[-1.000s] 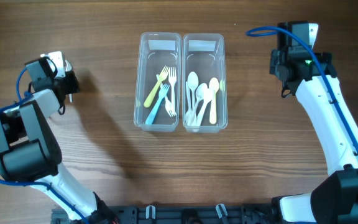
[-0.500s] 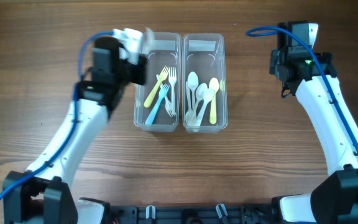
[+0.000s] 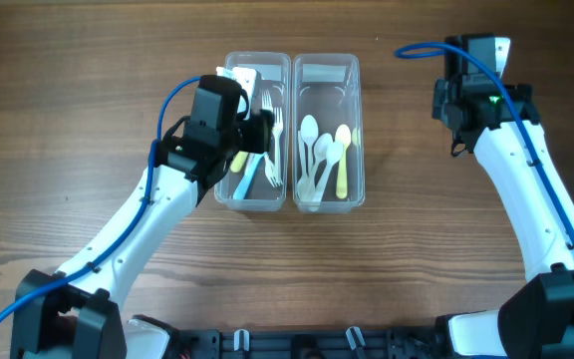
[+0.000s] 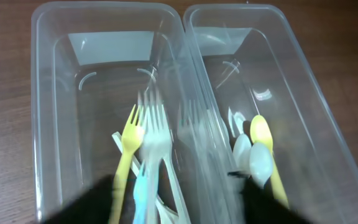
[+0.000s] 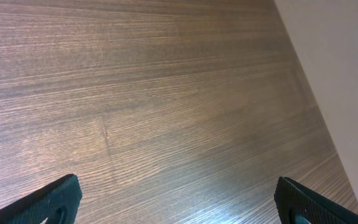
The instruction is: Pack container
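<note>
Two clear containers stand side by side at the table's middle. The left container (image 3: 257,204) (image 4: 48,124) holds a yellow fork (image 3: 239,160) (image 4: 129,143), a blue fork (image 3: 249,178) (image 4: 140,193) and white forks (image 3: 275,130) (image 4: 155,134). In the right container (image 3: 359,130) (image 4: 316,124) lie white spoons (image 3: 317,150) (image 4: 260,163) and a yellow spoon (image 3: 341,160) (image 4: 261,134). My left gripper (image 3: 259,130) (image 4: 173,208) hovers over the left container, open, with nothing between its fingers. Far to the right, my right gripper (image 3: 458,110) (image 5: 176,205) hangs open over bare wood.
The table is dark wood. In the right wrist view a pale wall or floor (image 5: 340,62) runs along the table's far right edge. Both arm bases sit at the front edge, near a black rail (image 3: 297,344).
My left arm has swung from the far left to over the left container, carrying something white. Its jaws have now opened. The right arm has not moved.
</note>
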